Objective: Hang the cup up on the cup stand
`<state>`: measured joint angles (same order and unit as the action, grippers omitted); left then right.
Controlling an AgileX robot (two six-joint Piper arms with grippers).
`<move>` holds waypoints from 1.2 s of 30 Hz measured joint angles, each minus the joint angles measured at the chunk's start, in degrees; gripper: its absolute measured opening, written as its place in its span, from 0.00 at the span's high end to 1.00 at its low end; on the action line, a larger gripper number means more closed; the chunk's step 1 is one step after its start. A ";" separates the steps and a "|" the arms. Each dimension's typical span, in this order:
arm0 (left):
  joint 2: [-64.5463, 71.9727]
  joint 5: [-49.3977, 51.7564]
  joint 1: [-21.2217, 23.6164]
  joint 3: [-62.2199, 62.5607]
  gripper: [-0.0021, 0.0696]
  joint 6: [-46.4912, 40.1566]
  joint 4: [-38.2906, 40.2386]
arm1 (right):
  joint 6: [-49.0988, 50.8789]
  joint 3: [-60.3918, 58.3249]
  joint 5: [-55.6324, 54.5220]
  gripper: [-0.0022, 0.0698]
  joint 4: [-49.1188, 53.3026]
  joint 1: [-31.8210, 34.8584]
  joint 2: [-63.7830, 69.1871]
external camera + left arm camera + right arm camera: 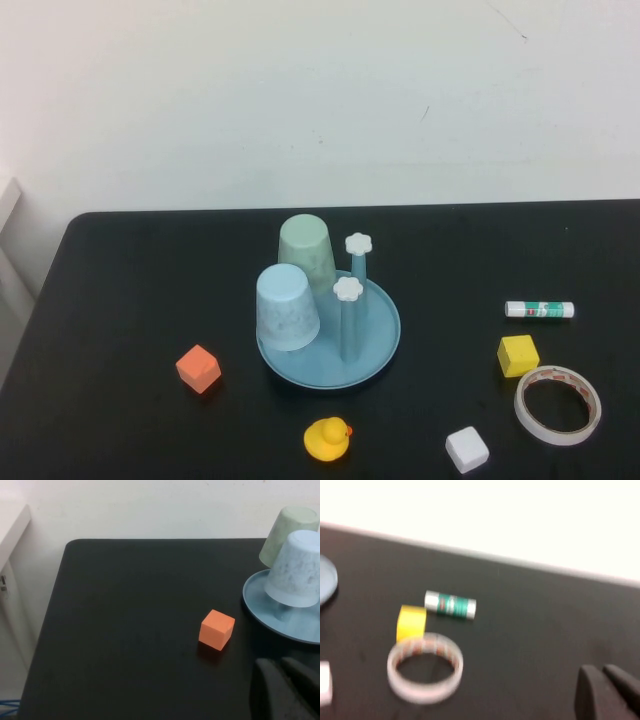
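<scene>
On the black bench (120, 300), the round blue dish-like cup stand (378, 345) sits near the middle. The pale mint-green plastic cup (307, 250) hangs upside down on one of its pegs at the far left side, tilted. A light blue speckled cup (286, 306) hangs upside down just in front of it. Two pegs with white flower-shaped caps (348, 289) stand free.

The left end effector (285, 690) shows only as a dark shape in the left wrist view, near the small orange cube (217, 629) and well apart from the mint cup (287, 532); it is shut and empty. The right end effector (610, 692) is over the right part of the bench, near the clear tape ring (425, 666), the yellow cube (411, 622) and the glue stick (450, 604); it is also shut and empty.
</scene>
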<state>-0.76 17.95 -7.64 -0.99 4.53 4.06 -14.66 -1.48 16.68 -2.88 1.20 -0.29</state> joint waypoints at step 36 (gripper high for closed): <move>0.00 0.00 0.00 0.00 0.97 0.23 0.00 | 8.59 -0.03 3.24 0.97 3.42 0.00 -0.37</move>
<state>-0.76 17.95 -7.64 -0.99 4.76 4.06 -6.07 -1.51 19.92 0.54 1.20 -0.65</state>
